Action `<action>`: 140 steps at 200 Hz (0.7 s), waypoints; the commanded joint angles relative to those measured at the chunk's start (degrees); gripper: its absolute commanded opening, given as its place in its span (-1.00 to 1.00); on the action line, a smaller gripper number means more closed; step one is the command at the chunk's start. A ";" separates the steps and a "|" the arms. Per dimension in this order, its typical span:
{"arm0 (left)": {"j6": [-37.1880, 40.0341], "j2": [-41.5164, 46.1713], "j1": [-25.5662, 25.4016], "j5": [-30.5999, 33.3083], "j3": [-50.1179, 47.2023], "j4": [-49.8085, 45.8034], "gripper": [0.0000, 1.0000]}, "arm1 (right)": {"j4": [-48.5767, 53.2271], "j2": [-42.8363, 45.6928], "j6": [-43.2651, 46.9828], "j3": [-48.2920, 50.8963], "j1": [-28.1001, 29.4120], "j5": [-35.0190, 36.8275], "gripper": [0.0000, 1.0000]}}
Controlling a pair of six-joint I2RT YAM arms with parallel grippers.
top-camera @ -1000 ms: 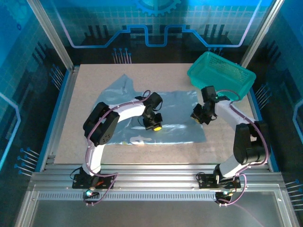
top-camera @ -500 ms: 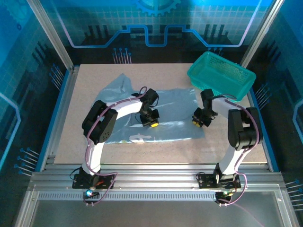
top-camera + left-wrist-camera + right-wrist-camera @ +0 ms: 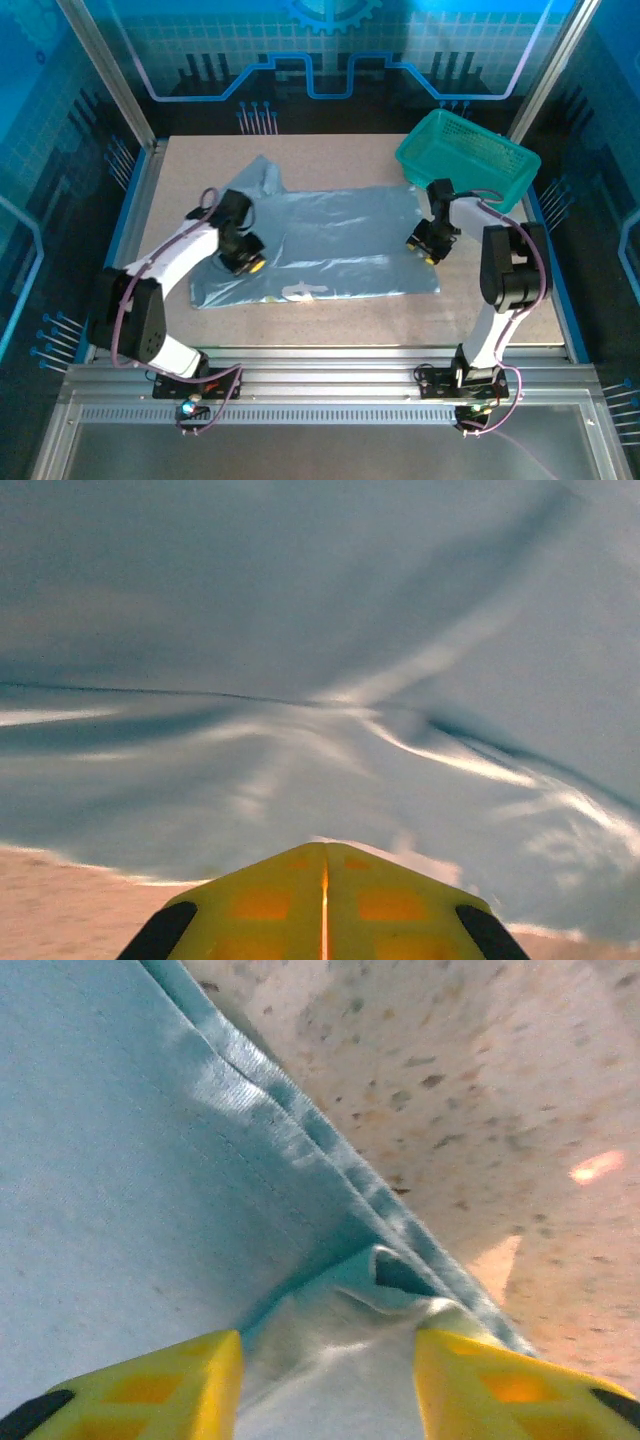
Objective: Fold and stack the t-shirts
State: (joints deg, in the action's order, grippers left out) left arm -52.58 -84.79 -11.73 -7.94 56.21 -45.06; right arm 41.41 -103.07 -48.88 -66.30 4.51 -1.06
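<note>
T-shirt (image 3: 340, 240), pale grey-blue and thin, lies spread flat across the middle of the speckled beige table (image 3: 330, 330), pictured from the fixed camera above and behind the two arms. Its long front edge runs roughly level with the table's near side, with a small white marking (image 3: 300, 293) just inside that edge, and a sleeve (image 3: 255, 175) points toward the far left. The left gripper (image 3: 247, 262) is raised above the shirt's left end, its arm stretched out from the base at lower left. From the left wrist camera its yellow fingers (image 3: 260, 905) are pressed tight together with only a thin seam between them, and the shirt's edge lies on the table below their tips. Creases fan across the cloth ahead, and bare table shows on either side below that edge. The right gripper (image 3: 428, 246) rests at the shirt's right edge, just in front of the teal mesh basket (image 3: 480, 165), which stands at the table's far right corner, close by the shirt's far right corner. Seen from the right wrist camera, its two yellow fingertips stand well apart, grip released, and a rumpled fold of pale cloth lies in the gap between them. The stitched hem (image 3: 300, 1130) runs diagonally away from the fingers, with blue cloth to its left and bare speckled table to its right
</note>
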 commanded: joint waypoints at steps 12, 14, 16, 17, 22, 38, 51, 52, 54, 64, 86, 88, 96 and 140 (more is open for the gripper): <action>-2.57 4.98 8.94 0.22 -8.42 -4.56 -0.82 | 3.64 9.41 4.35 1.80 3.03 4.40 0.05; -2.56 4.99 9.32 0.17 -8.69 -4.28 -0.82 | 3.74 9.71 4.53 1.95 3.30 4.27 0.05; -2.45 4.88 9.65 0.09 -8.91 -4.15 -0.82 | 3.89 9.97 4.68 2.07 3.55 4.13 0.05; -2.49 4.85 9.77 0.02 -9.04 -4.02 -0.82 | 3.96 10.15 4.72 2.15 3.65 4.09 0.05; -2.40 4.39 10.48 -0.25 -9.61 -3.46 -0.82 | 4.41 10.67 4.91 2.45 4.29 3.86 0.03; -1.78 1.60 12.08 -0.85 -10.23 -2.18 -0.83 | 5.49 11.93 4.31 4.30 6.09 2.26 -0.06; -0.34 -1.41 13.23 0.84 -9.51 -2.11 -0.86 | 5.32 12.87 3.17 6.62 7.17 0.66 -0.09; -0.20 -1.55 13.31 1.01 -9.43 -2.08 -0.86 | 5.29 12.92 3.09 6.80 7.26 0.55 -0.09; 0.27 -1.94 13.51 1.40 -9.25 -2.06 -0.86 | 5.22 13.01 2.94 7.09 7.48 0.41 -0.09; 2.44 -3.99 14.53 3.99 -7.86 -2.52 -0.87 | 4.93 13.15 2.33 8.56 8.26 -0.04 -0.10; 8.31 -8.46 16.09 9.09 -3.61 -3.48 -0.89 | 4.61 11.68 1.11 10.10 8.69 -0.20 -0.11; 8.77 -8.88 16.18 9.37 -3.29 -3.60 -0.89 | 4.64 11.49 1.06 10.13 8.68 -0.07 -0.12; 10.54 -10.22 16.47 10.46 -1.86 -3.92 -0.89 | 4.72 10.53 0.84 10.26 8.38 0.22 -0.12; 15.96 -13.23 17.13 16.48 1.53 -4.32 -0.91 | 6.15 5.38 0.59 9.06 6.46 1.41 -0.11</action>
State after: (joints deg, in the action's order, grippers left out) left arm -41.60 -97.41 4.54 3.36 56.21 -47.75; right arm 45.06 -95.11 -47.40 -56.47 12.14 -0.38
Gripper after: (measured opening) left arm 0.052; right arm 0.444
